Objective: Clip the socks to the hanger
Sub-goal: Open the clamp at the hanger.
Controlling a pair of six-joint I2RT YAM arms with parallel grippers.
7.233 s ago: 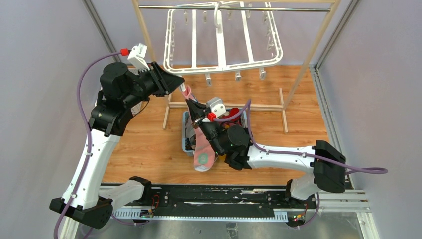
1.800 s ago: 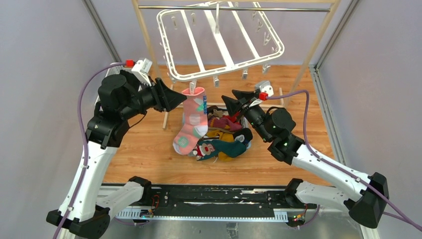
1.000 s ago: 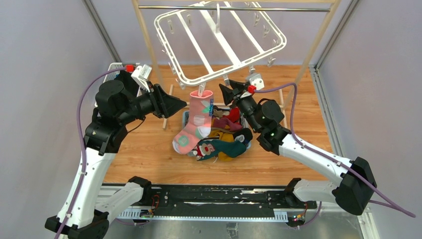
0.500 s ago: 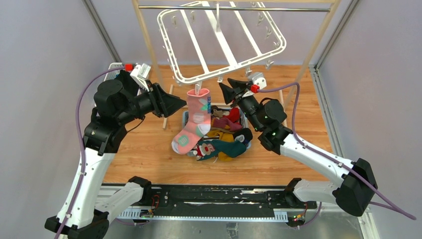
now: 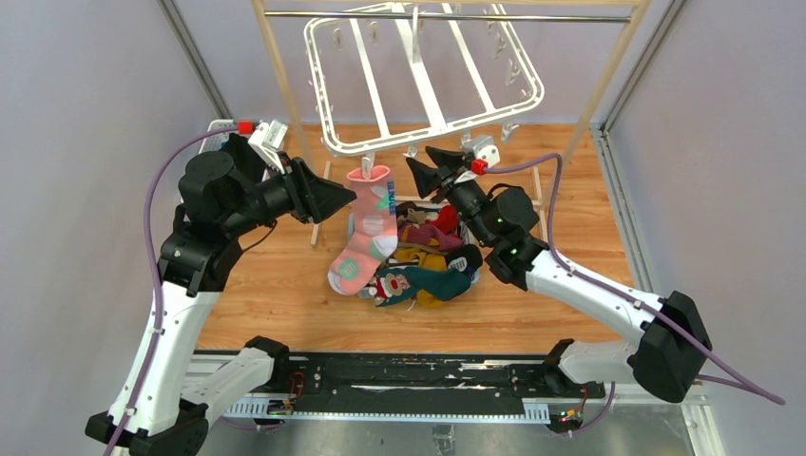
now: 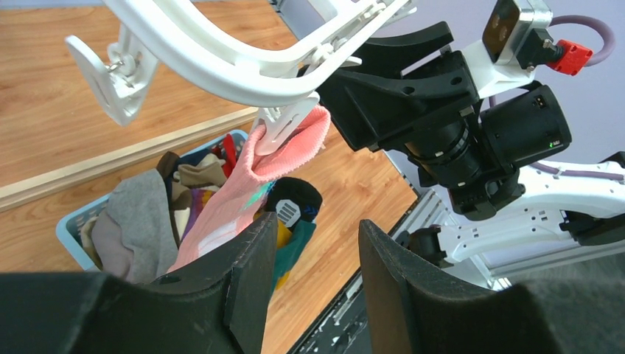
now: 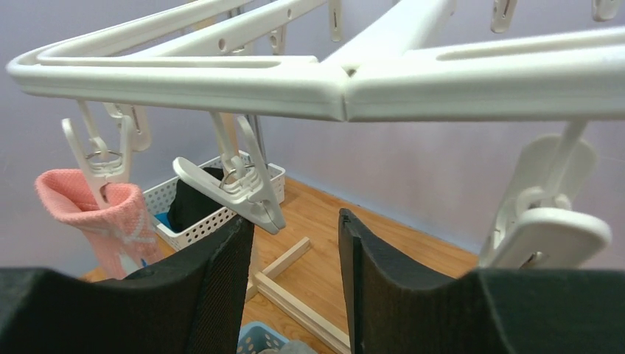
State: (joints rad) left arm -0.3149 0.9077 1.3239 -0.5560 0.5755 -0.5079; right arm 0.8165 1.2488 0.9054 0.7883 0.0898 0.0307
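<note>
Remaining socks [image 5: 428, 264] are heaped in a blue basket [image 6: 66, 232] on the surface [image 5: 266, 285]. A pink sock [image 5: 367, 233] is held by a clip [image 6: 284, 125] on the hanger [image 7: 221, 85]. Left end effector [image 6: 317, 236] and right end effector [image 7: 295, 228] are released, nothing grasped.

Hanger [image 5: 428, 134]: white plastic rectangular frame with crossbars, small clips dangling along rim. Hangs by top hook at 12 o'clock, frame turned askew.
Pink sock [image 5: 366, 228]: cuff pinched in clip [image 5: 369, 169] on near rim, toward frame's 7 o'clock corner. Body hangs down, green patch near toe.
Other socks [image 5: 430, 258]: tangled heap at 3 o'clock of pink sock, showing red, mustard, black, teal.
</note>
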